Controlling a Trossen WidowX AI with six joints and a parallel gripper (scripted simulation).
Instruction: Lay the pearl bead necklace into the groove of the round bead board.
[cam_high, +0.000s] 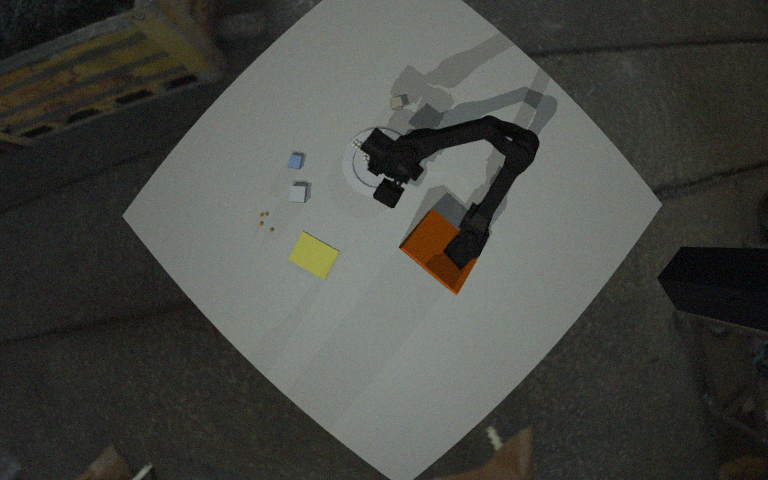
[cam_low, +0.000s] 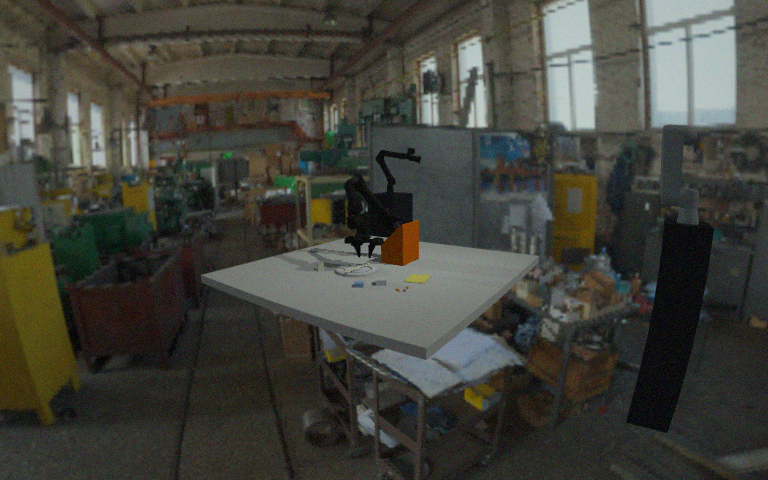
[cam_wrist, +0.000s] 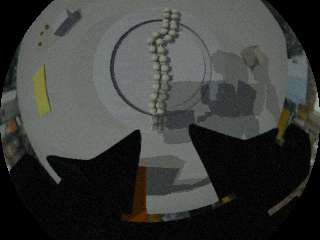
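Note:
The pearl bead necklace lies as a narrow, doubled, slightly bent strand across the middle of the round bead board. In the wrist view its two strands run side by side. They cross the dark ring groove at the far and near sides and do not follow its curve. My gripper is open and empty, with its fingers well apart above the board. In the wrist view the near end of the necklace shows just beyond the fingertips. The arm covers much of the board in the top view.
An orange block stands under the arm's base. A yellow square, a blue block, a pale grey block, a beige block and several small orange pieces lie around the board.

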